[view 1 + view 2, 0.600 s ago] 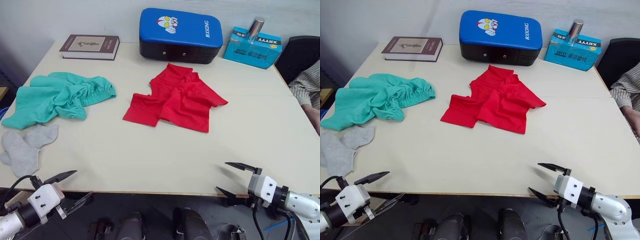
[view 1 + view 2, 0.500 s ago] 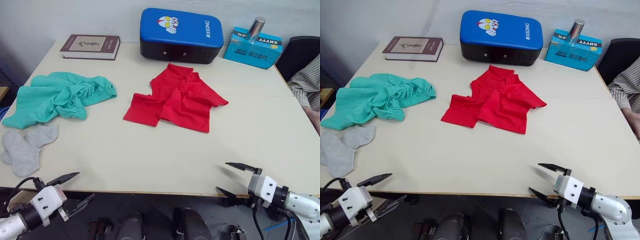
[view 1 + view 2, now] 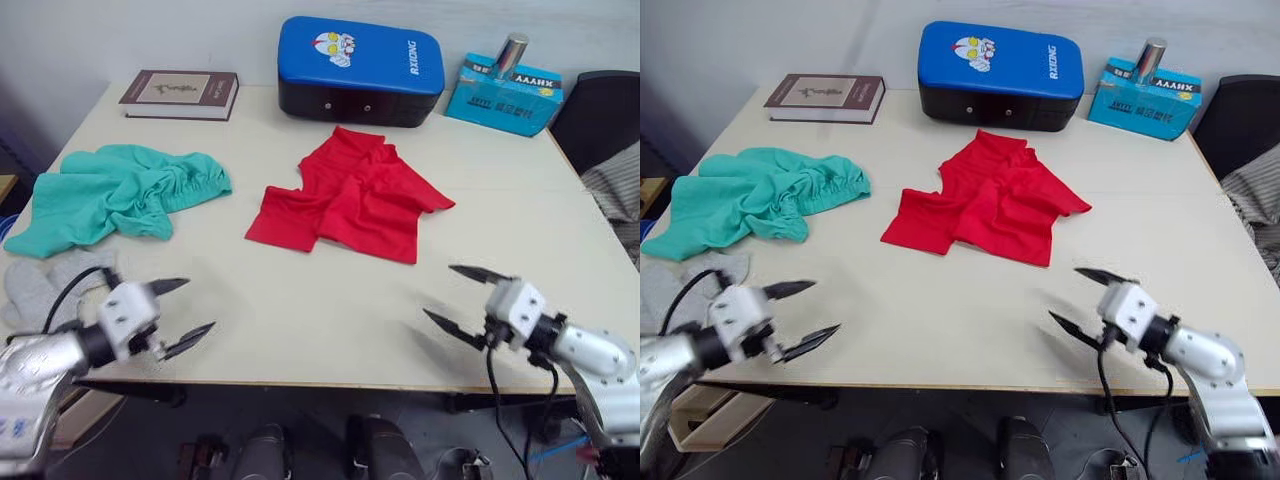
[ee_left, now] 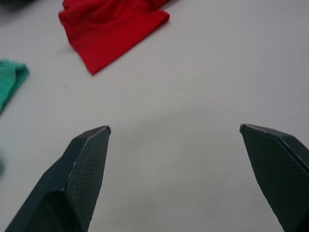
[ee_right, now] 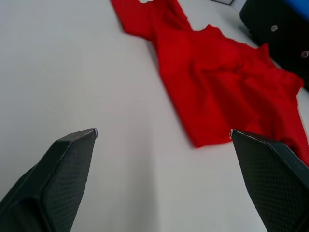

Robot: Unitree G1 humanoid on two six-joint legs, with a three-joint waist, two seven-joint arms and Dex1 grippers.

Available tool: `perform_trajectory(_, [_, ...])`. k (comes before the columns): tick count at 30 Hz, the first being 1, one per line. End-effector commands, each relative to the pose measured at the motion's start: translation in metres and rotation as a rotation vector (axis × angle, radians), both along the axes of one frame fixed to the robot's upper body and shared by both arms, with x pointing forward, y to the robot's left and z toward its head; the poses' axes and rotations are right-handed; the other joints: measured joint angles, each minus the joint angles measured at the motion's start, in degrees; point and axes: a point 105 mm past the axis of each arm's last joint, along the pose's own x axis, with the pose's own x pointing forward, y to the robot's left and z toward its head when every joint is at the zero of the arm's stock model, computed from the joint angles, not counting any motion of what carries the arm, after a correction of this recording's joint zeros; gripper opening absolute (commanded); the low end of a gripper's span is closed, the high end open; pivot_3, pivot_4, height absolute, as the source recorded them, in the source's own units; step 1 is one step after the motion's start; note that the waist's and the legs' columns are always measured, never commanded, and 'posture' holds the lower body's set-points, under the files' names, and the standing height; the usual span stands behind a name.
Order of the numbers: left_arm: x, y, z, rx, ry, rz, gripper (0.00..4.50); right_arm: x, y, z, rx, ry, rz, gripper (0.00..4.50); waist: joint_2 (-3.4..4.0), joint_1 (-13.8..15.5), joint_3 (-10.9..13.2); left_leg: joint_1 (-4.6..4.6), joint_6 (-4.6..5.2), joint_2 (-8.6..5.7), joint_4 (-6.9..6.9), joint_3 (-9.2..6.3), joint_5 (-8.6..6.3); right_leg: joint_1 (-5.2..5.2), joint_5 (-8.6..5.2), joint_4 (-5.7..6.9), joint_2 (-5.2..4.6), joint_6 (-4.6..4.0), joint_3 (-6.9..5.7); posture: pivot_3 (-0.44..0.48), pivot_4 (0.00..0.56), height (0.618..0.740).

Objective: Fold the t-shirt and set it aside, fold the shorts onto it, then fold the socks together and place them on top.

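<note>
Both claws hover over the near edge of the table [image 3: 330,340], each spread wide and gripping nothing: the left gripper [image 3: 186,312] near the left corner, the right gripper [image 3: 458,297] toward the right. Between them and farther back the t-shirt [image 3: 352,196] lies crumpled near the table's middle. The shorts [image 3: 115,194] sit bunched at the left, and the socks [image 3: 35,283] lie just beside them at the left edge, close behind the left arm. Along the far edge are a book [image 3: 181,93], a blue pad [image 3: 360,68] and a blue box [image 3: 504,94].
</note>
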Motion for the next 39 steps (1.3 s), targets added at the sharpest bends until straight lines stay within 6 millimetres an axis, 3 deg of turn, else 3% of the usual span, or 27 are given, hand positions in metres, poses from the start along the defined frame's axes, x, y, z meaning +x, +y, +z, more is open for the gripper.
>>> perform_trajectory(1, [0.024, -0.011, 0.002, 0.084, -0.022, -0.023, 4.5, 0.02, 0.012, -0.001, -0.11, 0.017, -0.025, 4.49, 0.0, 0.0, 0.0, -0.06, -0.13, 0.0, -0.01, 0.03, 0.07, -0.06, -0.01, 0.02, 0.03, -0.01, 0.0, 0.0, 0.15, 0.74])
perform_trajectory(6, [0.074, -0.032, 0.003, 0.147, -0.048, -0.044, 4.5, 0.059, 0.021, -0.008, -0.156, 0.079, -0.113, 4.49, -0.01, 0.1, 0.0, -0.23, -0.1, 0.02, 0.29, 0.2, 0.07, -0.16, 0.01, 0.14, 0.13, 0.02, -0.18, 0.0, 0.15, 0.74])
perform_trajectory(15, [0.14, -0.051, -0.012, 0.163, 0.006, -0.003, 4.5, 0.097, 0.027, -0.022, -0.225, 0.141, -0.189, 4.49, -0.07, 0.0, 0.0, -0.26, 0.15, 0.02, 0.79, 0.42, 0.03, -0.05, 0.17, 0.19, 0.2, 0.31, -0.39, 0.0, 0.15, 0.74])
perform_trajectory(18, [0.149, -0.056, -0.022, 0.139, 0.094, 0.004, 4.5, 0.106, 0.022, -0.023, -0.231, 0.152, -0.223, 3.91, -0.08, 0.0, 0.0, -0.15, 0.15, 0.03, 0.79, 0.44, 0.04, 0.01, 0.17, 0.23, 0.17, 0.32, -0.37, 0.0, 0.15, 0.74])
perform_trajectory(20, [0.155, -0.06, -0.025, 0.127, 0.118, 0.015, 4.5, 0.11, 0.02, -0.022, -0.234, 0.152, -0.233, 3.3, -0.13, 0.2, -0.1, -0.13, 0.15, 0.02, 0.79, 0.45, 0.04, 0.03, 0.17, 0.24, 0.15, 0.32, -0.37, 0.0, 0.15, 0.74])
perform_trajectory(29, [0.157, -0.073, -0.042, 0.167, 0.164, -0.033, 1.76, 0.11, 0.015, -0.017, -0.222, 0.129, -0.232, 0.14, -0.17, 0.2, -0.1, -0.13, 0.22, -0.07, 0.8, 0.42, 0.06, 0.06, 0.2, 0.25, 0.01, 0.38, -0.42, 0.0, 0.15, 0.74])
perform_trajectory(35, [0.154, -0.077, -0.055, 0.152, 0.197, -0.028, 0.02, 0.101, 0.007, -0.013, -0.2, 0.114, -0.24, 0.0, -0.18, 0.3, -0.1, -0.13, 0.23, -0.09, 0.81, 0.38, 0.05, 0.1, 0.21, 0.24, -0.05, 0.38, -0.46, 0.0, 0.15, 0.74])
perform_trajectory(39, [0.149, -0.073, -0.06, 0.118, 0.236, -0.031, 0.02, 0.093, 0.002, -0.01, -0.183, 0.108, -0.238, 0.0, -0.16, 0.2, -0.1, -0.09, 0.24, -0.1, 0.79, 0.38, 0.05, 0.11, 0.21, 0.25, -0.06, 0.38, -0.45, 0.0, 0.15, 0.74])
